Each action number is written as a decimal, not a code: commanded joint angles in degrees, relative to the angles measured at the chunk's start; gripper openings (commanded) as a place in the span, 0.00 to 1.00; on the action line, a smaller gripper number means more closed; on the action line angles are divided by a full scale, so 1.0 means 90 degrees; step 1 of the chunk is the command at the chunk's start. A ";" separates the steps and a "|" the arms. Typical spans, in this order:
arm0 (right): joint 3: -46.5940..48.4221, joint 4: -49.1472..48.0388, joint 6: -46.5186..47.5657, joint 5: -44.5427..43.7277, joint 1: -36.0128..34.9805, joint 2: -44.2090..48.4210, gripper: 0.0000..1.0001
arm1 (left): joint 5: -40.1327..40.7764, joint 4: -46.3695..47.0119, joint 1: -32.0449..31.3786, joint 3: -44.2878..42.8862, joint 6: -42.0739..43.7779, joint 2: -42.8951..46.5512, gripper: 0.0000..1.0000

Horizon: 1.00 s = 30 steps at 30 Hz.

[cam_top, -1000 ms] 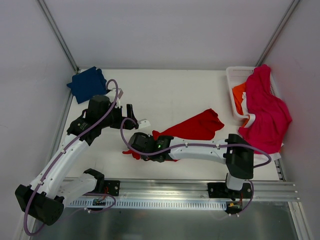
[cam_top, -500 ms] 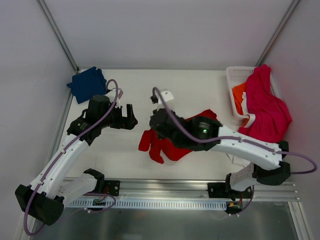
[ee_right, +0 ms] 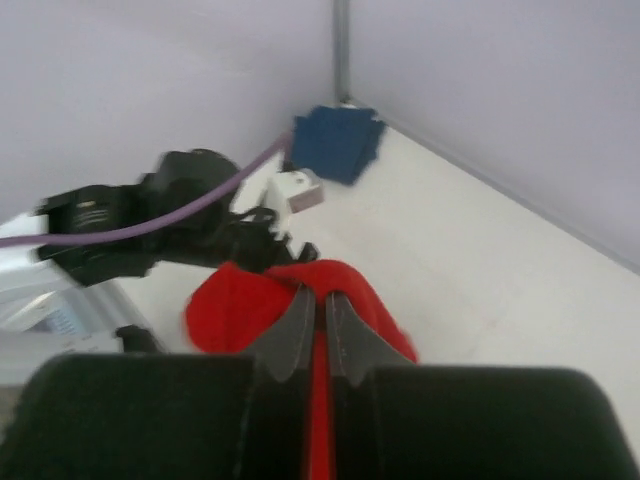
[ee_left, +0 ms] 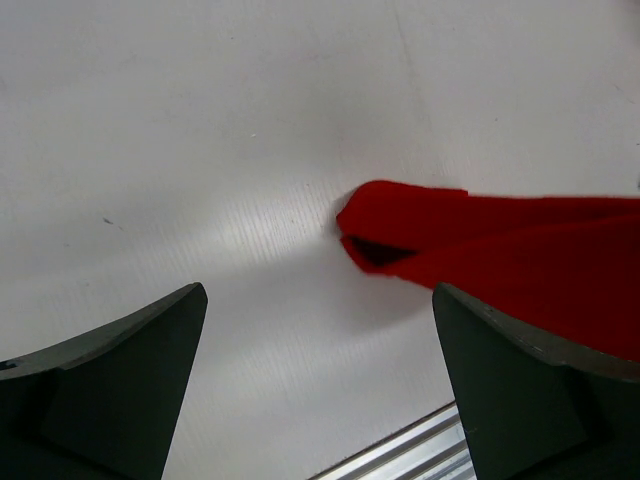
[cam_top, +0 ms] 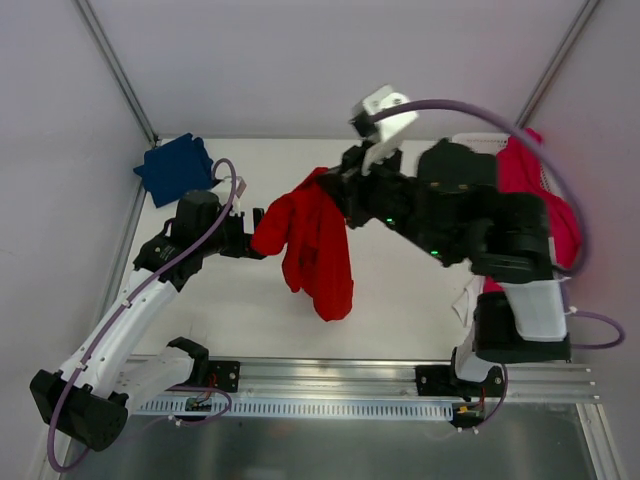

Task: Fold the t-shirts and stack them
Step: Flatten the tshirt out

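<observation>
One red t-shirt (cam_top: 318, 250) hangs at the centre of the top view, its long axis dropping toward the lower middle from the right gripper (cam_top: 338, 185) clamped on its upper end, with the left gripper (cam_top: 258, 232) just beside its left edge. Left wrist view: the cloth reaches in from the right edge, ahead of fingers (ee_left: 120, 380) spread apart on nothing. Right wrist view: jaws pinched together on red cloth at lower centre

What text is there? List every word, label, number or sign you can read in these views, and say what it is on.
No text can be read in any view.
The red t-shirt, navy t-shirt and pink t-shirt show no print.
The white basket shows no label.
The small boards at the arm bases may carry markings, but these are too small to read.
</observation>
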<state>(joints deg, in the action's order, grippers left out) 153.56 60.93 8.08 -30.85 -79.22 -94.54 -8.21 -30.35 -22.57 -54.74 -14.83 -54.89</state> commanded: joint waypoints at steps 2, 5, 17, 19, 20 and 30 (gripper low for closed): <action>-0.0275 0.1405 -0.0238 -0.1982 0.0459 -0.0788 0.00 | 0.0228 0.0052 -0.0032 -0.0158 0.0017 0.0220 0.98; -0.4996 -0.1924 -0.0559 0.0721 0.1313 0.1699 0.01 | 0.0258 0.0042 -0.0041 -0.0187 0.0027 0.0308 0.98; -0.7276 -0.1623 -0.1376 0.0039 0.2220 0.3278 0.00 | -0.0648 0.0423 -0.0041 -0.0362 0.0007 0.1637 0.99; -0.7374 -0.1623 -0.1415 0.0068 0.2220 0.3356 0.00 | -0.1262 0.0442 -0.0041 -0.0392 -0.0245 0.1598 0.99; -0.7403 -0.1642 -0.1454 0.0117 0.2220 0.3366 0.00 | -0.1372 0.0452 -0.0041 -0.0334 -0.0382 0.1530 0.99; -0.2824 0.0535 -0.0440 0.0112 0.1001 -0.0558 0.00 | -0.1139 0.1575 -0.0227 0.0936 -0.1331 0.1861 0.99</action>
<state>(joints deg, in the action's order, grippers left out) 107.72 56.71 -1.67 -25.08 -65.43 -85.34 -19.05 -21.26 -24.10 -46.35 -23.90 -40.16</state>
